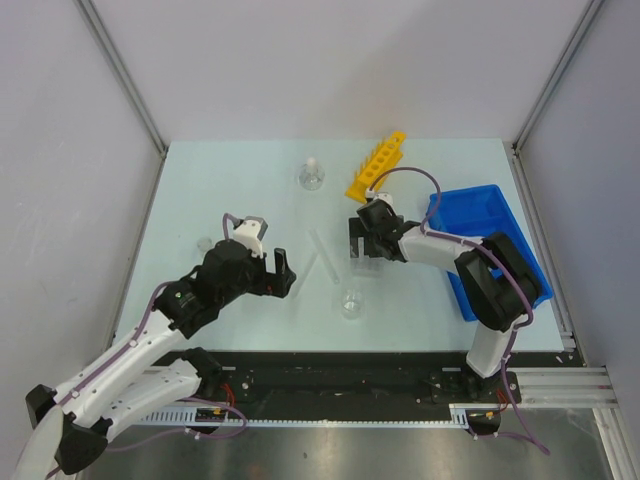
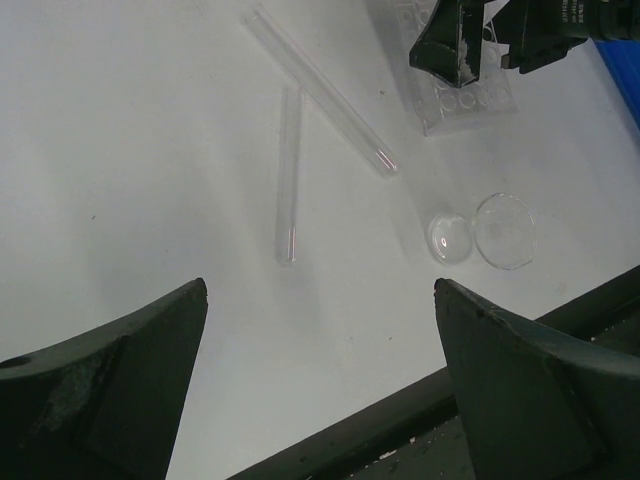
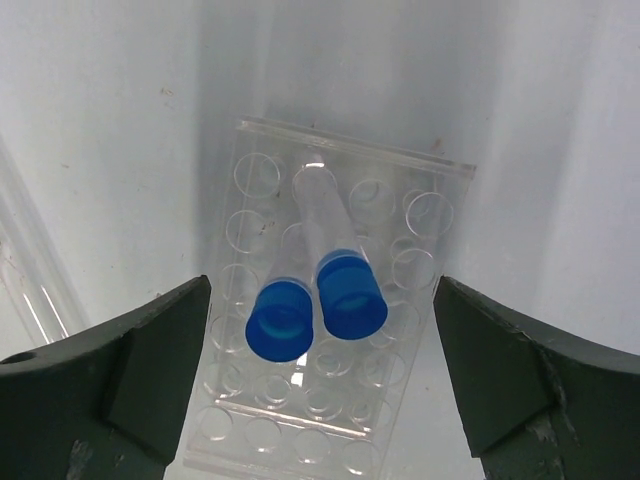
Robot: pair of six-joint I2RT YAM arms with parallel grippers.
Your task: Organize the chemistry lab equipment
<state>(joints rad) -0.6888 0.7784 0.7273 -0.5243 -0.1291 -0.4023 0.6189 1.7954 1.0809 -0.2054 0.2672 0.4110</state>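
Observation:
The clear tray (image 3: 330,330) lies mid-table with two blue-capped tubes (image 3: 350,290) standing in its wells. My right gripper (image 3: 322,285) hovers over them, open, fingers on either side and apart from the caps; in the top view it (image 1: 360,240) covers the tray (image 1: 365,264). My left gripper (image 1: 284,275) is open and empty above bare table; in its own view (image 2: 320,290) two bare glass tubes (image 2: 290,175) lie ahead. The small beaker (image 1: 351,304) stands near the front. The stoppered flask (image 1: 311,176) stands at the back, next to the yellow rack (image 1: 378,166). The blue bin (image 1: 487,240) is at the right.
Grey walls enclose the table on three sides. A black rail (image 1: 350,372) runs along the near edge. The right arm's body (image 1: 490,280) lies over the blue bin's near half. The left wrist view also shows the beaker (image 2: 503,231) and the tray (image 2: 465,95).

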